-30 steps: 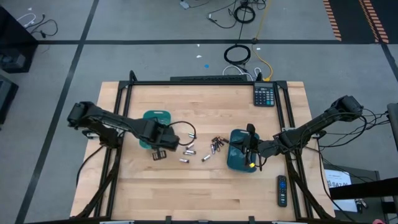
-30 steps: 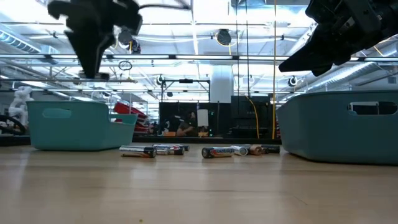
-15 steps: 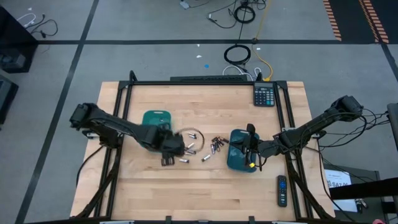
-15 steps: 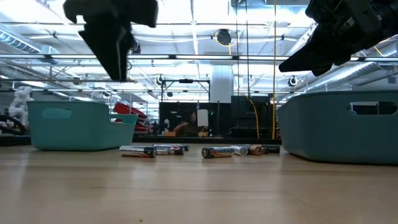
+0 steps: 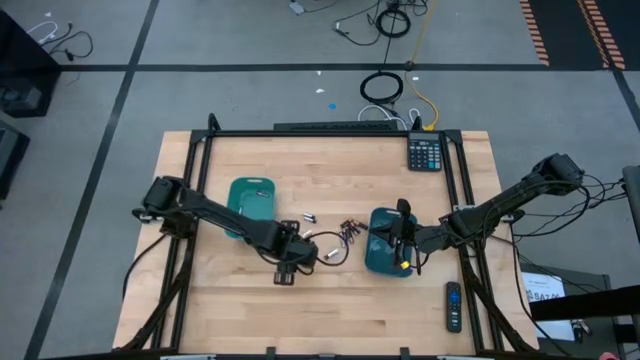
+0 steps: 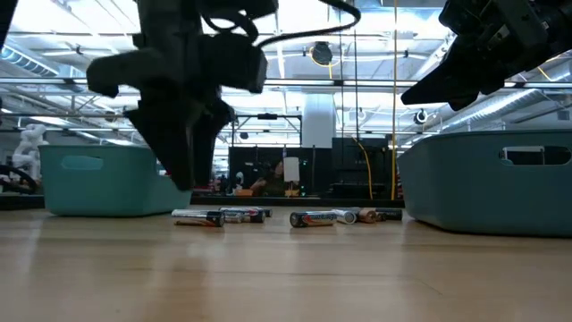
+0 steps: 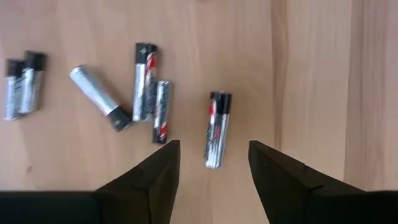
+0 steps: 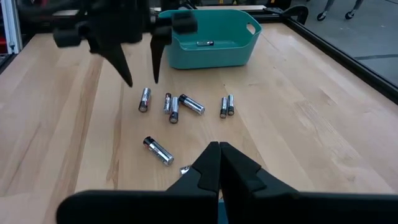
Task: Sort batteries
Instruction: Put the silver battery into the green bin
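Note:
Several batteries (image 8: 171, 107) lie loose on the wooden table between two teal trays. One more battery (image 8: 203, 43) lies inside the left tray (image 5: 250, 198). My left gripper (image 7: 211, 158) is open and points down, hanging a little above the table (image 6: 188, 174). It hovers over the loose batteries nearest the table's near edge. One silver, red and black battery (image 7: 216, 129) lies just ahead of its fingertips. My right gripper (image 8: 217, 163) is shut with nothing in it and waits above the right tray (image 5: 383, 250).
A calculator (image 5: 425, 153) lies at the far right corner and a black remote (image 5: 453, 305) at the near right. Bare wood stretches along the table's near edge. Dark frame rails run along both sides of the table.
My left gripper has gone from beside the left tray toward the table's right and near edges. It has sunk toward the loose batteries, rolling and tipping until it points more steeply down. The loose batteries have not moved.

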Available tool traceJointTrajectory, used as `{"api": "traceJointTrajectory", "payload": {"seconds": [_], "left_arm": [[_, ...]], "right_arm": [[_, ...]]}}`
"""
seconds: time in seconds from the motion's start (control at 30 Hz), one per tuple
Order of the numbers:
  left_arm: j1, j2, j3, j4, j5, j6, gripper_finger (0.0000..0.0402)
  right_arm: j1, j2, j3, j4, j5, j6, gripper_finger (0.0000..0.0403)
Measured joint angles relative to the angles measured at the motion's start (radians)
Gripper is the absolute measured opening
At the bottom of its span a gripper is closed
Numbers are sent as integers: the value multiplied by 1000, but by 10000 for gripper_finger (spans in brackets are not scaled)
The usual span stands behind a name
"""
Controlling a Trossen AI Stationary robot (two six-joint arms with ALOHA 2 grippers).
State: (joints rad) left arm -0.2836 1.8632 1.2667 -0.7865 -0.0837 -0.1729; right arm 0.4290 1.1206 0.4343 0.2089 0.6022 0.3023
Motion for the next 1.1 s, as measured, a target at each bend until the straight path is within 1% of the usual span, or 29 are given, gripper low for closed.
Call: {"api": "traceJointTrajectory", "payload": {"seconds": [0.23, 0.37, 0.47, 0.6, 0.63, 0.9, 1.03, 1.1], "left_arm": [[2, 73, 0, 27, 12, 24, 172], [1, 102, 3, 31, 11, 25, 146], [0, 110, 5, 33, 13, 32, 115], [0, 107, 4, 41, 4, 32, 54], [0, 105, 4, 41, -5, 32, 44], [-1, 74, 0, 25, -61, 17, 44], [7, -7, 12, -34, -113, -23, 44], [17, -59, 12, -92, -135, -49, 44]], "right_arm": [[0, 0, 0, -1, 0, 0, 0], [0, 0, 0, -1, 0, 0, 0], [0, 0, 0, -1, 0, 0, 0], [0, 0, 0, -2, 0, 0, 0], [0, 0, 0, -2, 0, 0, 0], [0, 0, 0, -3, 0, 0, 0], [0, 0, 0, -3, 0, 0, 0], [0, 0, 0, -3, 0, 3, 0]]}}
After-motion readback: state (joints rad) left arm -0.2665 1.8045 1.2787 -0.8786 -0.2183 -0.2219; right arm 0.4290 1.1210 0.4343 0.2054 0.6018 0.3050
